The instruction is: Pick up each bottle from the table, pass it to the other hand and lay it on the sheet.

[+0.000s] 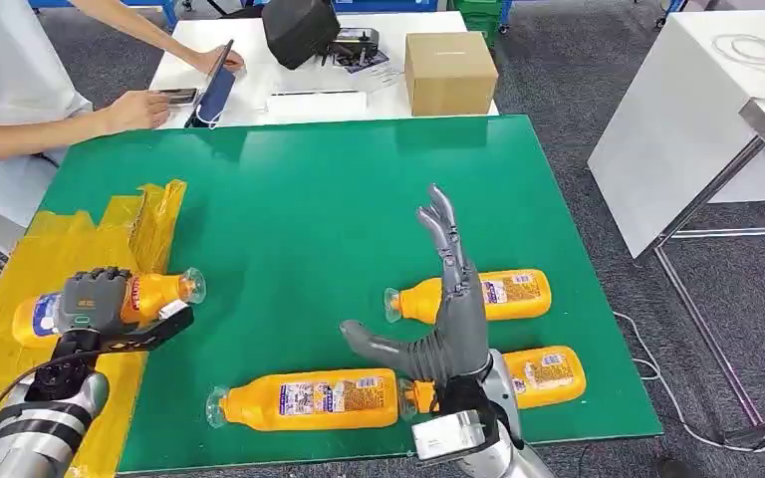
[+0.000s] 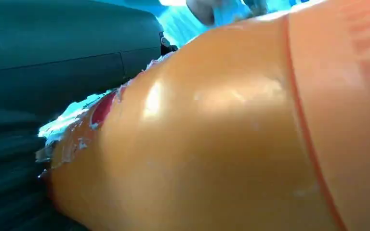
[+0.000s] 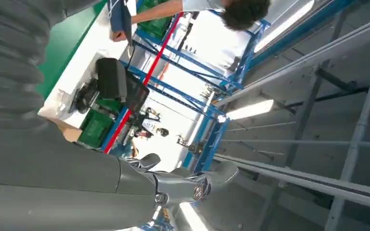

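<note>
The left hand (image 1: 95, 299) grips an orange bottle (image 1: 149, 294) around its middle, holding it on its side over the yellow sheet (image 1: 20, 269) at the left end of the green table (image 1: 309, 199), cap toward the table's middle. In the left wrist view that bottle (image 2: 212, 144) sits right against the camera. The right hand (image 1: 448, 309) stands upright above the table, holding nothing, fingers (image 1: 443, 224) straight up and thumb (image 1: 369, 342) out to the side. Three more bottles lie on the green: one (image 1: 309, 398) near the front edge, one (image 1: 508, 294) behind the right hand, one (image 1: 548, 370) beside its wrist. Beyond, a person (image 1: 10, 80) sits at a white table (image 1: 259, 90) with a cardboard box (image 1: 448, 72).
</note>
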`<state>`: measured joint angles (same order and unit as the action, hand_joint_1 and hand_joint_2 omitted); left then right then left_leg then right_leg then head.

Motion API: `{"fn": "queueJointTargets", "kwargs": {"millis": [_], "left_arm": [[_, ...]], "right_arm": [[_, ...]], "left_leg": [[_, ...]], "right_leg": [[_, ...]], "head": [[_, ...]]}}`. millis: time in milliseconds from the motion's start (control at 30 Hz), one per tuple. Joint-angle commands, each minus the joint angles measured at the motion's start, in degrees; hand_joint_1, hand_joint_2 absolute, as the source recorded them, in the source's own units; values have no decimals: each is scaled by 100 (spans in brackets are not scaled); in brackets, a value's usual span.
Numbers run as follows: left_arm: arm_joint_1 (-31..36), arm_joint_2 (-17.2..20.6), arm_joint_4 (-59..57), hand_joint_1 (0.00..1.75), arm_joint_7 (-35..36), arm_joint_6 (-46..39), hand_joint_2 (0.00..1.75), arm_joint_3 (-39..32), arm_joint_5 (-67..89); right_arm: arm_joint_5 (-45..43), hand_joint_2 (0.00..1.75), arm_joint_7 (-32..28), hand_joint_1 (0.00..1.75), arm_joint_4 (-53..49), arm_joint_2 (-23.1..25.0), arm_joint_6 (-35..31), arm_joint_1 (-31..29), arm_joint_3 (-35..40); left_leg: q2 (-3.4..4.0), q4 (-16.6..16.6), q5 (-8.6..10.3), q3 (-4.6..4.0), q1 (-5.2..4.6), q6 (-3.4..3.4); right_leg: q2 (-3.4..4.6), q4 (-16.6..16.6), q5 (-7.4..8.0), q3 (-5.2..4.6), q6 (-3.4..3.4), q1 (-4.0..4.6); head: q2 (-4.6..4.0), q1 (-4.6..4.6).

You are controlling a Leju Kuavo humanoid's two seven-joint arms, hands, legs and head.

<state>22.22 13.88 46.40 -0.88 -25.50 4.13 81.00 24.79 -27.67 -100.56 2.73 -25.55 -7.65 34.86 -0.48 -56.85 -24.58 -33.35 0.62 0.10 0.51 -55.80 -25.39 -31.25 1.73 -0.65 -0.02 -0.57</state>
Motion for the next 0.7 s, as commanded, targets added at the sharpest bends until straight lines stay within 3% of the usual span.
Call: {"fn": "queueJointTargets", "kwargs": {"millis": [33, 67, 100, 700], "left_arm": [[-247, 144, 153, 175, -419, 642, 175, 458, -772], [-301, 160, 214, 79, -437, 701, 175, 521, -791], [-327, 161, 233, 0, -437, 711, 175, 540, -791], [-428, 274, 327, 0, -37, 819, 175, 749, -700]], "right_arm": [[-3, 175, 55, 0, 112, -111, 107, -4, -223], [1, 175, 71, 0, 124, -113, 126, -3, -231], [2, 175, 73, 0, 130, -117, 129, 0, -236], [91, 175, 200, 0, 253, -90, 232, -18, -287]], "left_leg": [[5, 5, -6, 17, 2, 2], [8, 6, -10, 23, 2, 2], [7, 8, -12, 30, 2, 2], [1, 8, -4, 25, 0, 1]], "right_leg": [[-1, 9, -5, 18, -4, 3], [1, 10, -7, 24, -5, 4], [-2, 12, -9, 32, -6, 5], [-2, 7, -4, 29, -5, 1]], "head": [[0, 0], [0, 0], [0, 0], [0, 0]]}}
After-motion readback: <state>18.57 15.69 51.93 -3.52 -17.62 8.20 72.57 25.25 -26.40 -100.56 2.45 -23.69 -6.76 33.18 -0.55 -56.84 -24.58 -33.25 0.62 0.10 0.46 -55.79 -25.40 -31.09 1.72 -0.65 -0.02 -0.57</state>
